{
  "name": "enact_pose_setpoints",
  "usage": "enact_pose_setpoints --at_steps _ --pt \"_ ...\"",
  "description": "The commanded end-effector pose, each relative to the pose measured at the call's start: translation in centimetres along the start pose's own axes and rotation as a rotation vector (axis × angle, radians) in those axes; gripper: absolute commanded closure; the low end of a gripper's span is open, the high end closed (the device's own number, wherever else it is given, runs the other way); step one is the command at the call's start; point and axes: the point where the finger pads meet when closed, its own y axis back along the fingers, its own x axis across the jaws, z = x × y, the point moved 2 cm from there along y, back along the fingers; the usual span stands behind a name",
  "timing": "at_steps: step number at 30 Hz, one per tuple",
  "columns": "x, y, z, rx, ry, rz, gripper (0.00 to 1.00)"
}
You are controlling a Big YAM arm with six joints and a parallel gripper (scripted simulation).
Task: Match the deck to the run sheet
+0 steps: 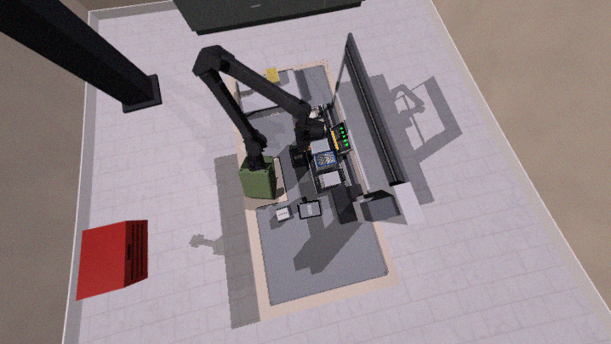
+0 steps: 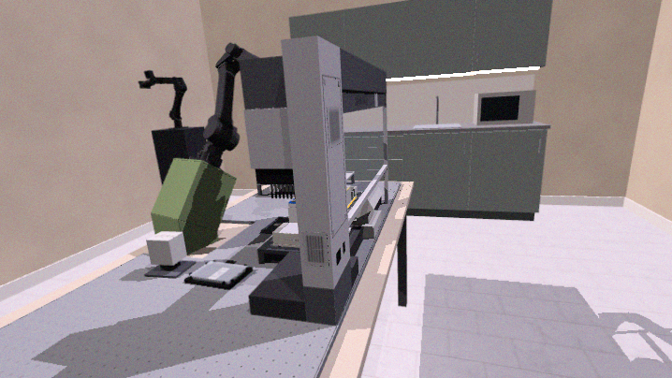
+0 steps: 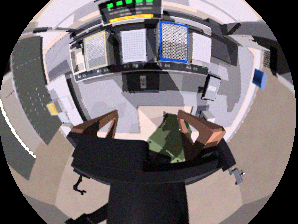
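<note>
Gripper (image 3: 154, 131) is hanging wide open, holding nothing, facing the row of trays (image 3: 136, 46); checking apparently underway, ready button unpressed.

Tip rack (image 1: 325, 159) between two plates

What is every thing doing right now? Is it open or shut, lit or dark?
gripper: open, holding nothing
status panel: green lights lit
blue-rimmed rack: uncovered, its grid showing
white block: sitting on a dark pad
flat grey lid: lying flat in its dark frame
</note>
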Motion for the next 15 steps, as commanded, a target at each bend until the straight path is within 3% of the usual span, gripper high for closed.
enact_pose_setpoints --at_steps 1,15 --pt "-1.7 1.9 3.1 -0.06 0.053 -0.032 0.0" --pt "-7.0 1.9 6.4 -0.059 0.05 -0.036 0.0"
